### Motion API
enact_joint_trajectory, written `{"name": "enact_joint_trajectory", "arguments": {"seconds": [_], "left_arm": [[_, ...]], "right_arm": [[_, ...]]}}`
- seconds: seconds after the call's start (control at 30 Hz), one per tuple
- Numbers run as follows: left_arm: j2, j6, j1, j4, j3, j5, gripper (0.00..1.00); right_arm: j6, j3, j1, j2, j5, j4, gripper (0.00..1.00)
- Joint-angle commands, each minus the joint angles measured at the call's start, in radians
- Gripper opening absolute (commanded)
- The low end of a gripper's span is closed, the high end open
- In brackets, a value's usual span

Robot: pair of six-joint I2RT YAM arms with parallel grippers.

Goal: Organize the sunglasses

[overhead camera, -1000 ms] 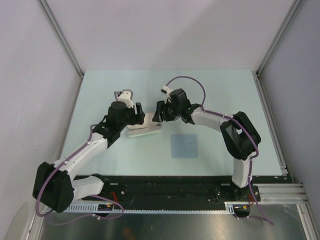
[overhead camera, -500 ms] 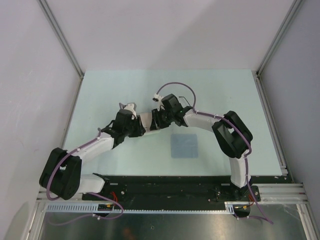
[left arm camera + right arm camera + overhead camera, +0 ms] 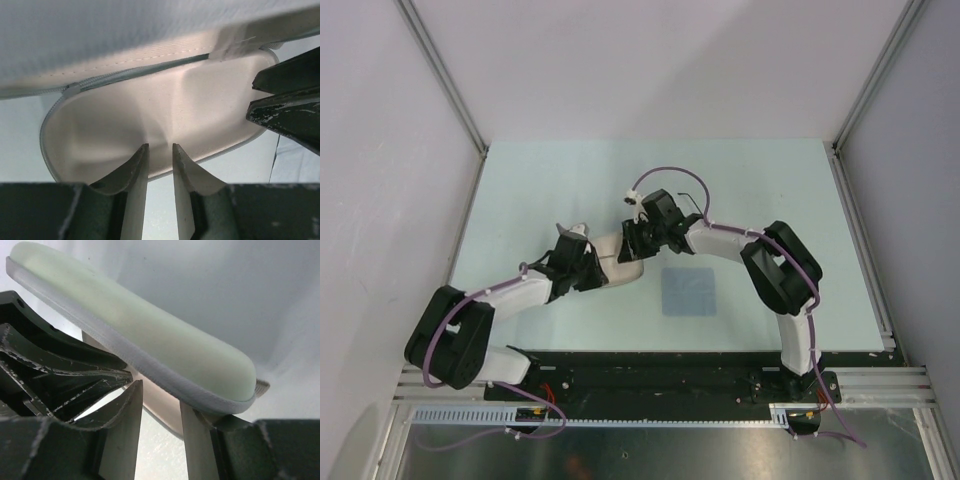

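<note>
Left gripper [image 3: 160,147] beside right gripper [image 3: 160,392] (low)

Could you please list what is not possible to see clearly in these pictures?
1. The thin dark wire-framed sunglasses: in no view.
2. The oblong beige case: top view, both arms cover most of it.
3. The left hand and the right hand: wrist views are too close to tell whether either grips the case.

The left fingers [image 3: 136,172] have drawn back toward the near edge and are now closing on the rim of the oblong beige fabric case [image 3: 624,264]. The right fingers [image 3: 124,422] have shifted toward the near edge, straddling its raised lid [image 3: 150,340].
</note>
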Motion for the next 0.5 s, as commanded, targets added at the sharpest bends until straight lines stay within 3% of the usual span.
{"name": "enact_joint_trajectory", "arguments": {"seconds": [0.0, 0.47], "left_arm": [[0.03, -0.033, 0.006, 0.006, -0.01, -0.035, 0.31], [0.108, -0.013, 0.004, 0.002, -0.031, -0.081, 0.27]], "right_arm": [[0.051, 0.048, -0.012, 0.035, -0.044, 0.13, 0.41], [0.249, 0.222, -0.021, 0.204, 0.002, 0.221, 0.41]]}}
